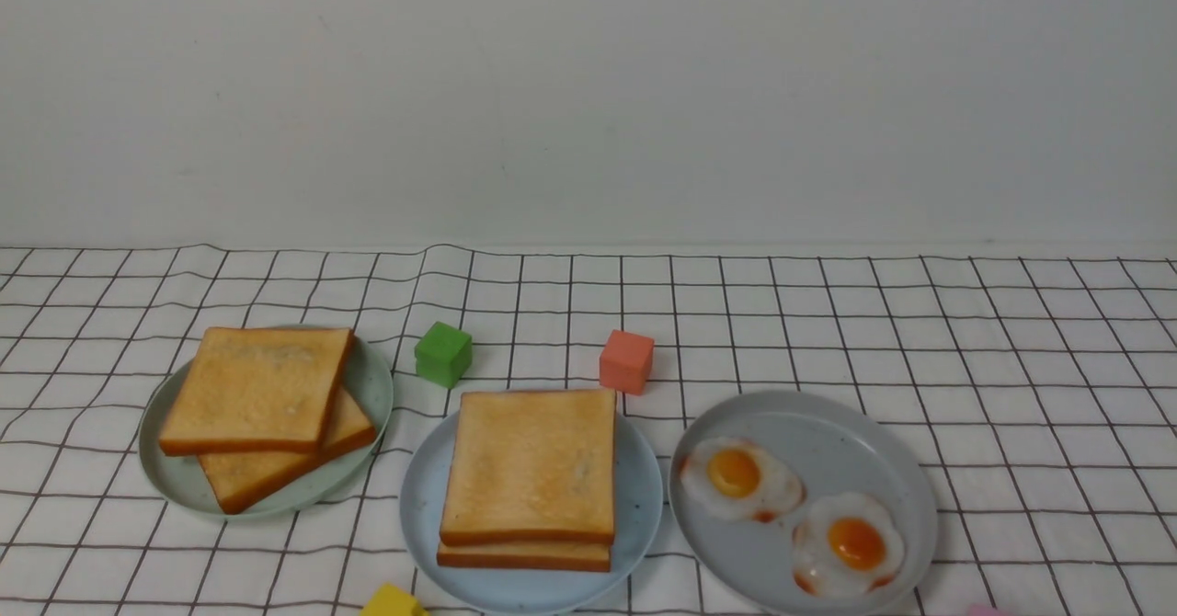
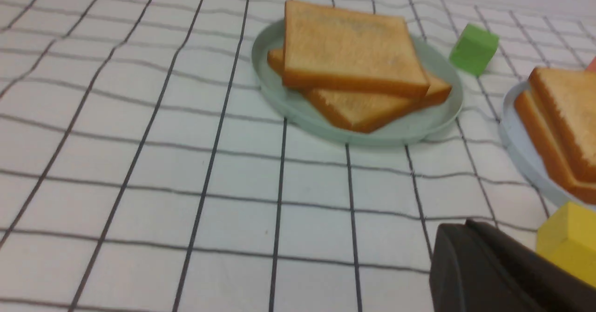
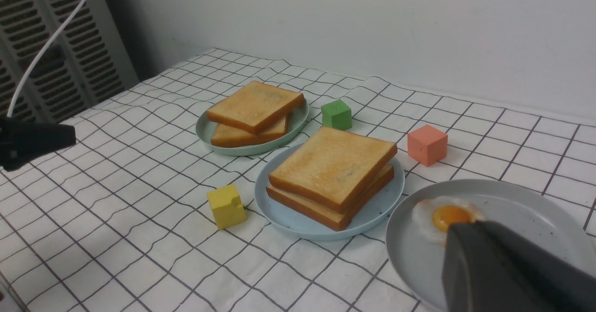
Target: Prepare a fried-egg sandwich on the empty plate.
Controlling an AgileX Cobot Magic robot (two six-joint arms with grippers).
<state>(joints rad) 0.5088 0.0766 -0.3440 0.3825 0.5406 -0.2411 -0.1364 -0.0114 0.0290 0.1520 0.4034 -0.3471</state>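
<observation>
Checked cloth carries my stacked toast on the blue plate; both my pincers rest pressed together, holding nothing.

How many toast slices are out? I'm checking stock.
4: two stacked on the pale green plate, two stacked on the pale blue plate. Anything between that pair is hidden.

We see two stacked toast slices on the middle plate — toast plate to its left, egg plate right, two cubes behind.
</observation>
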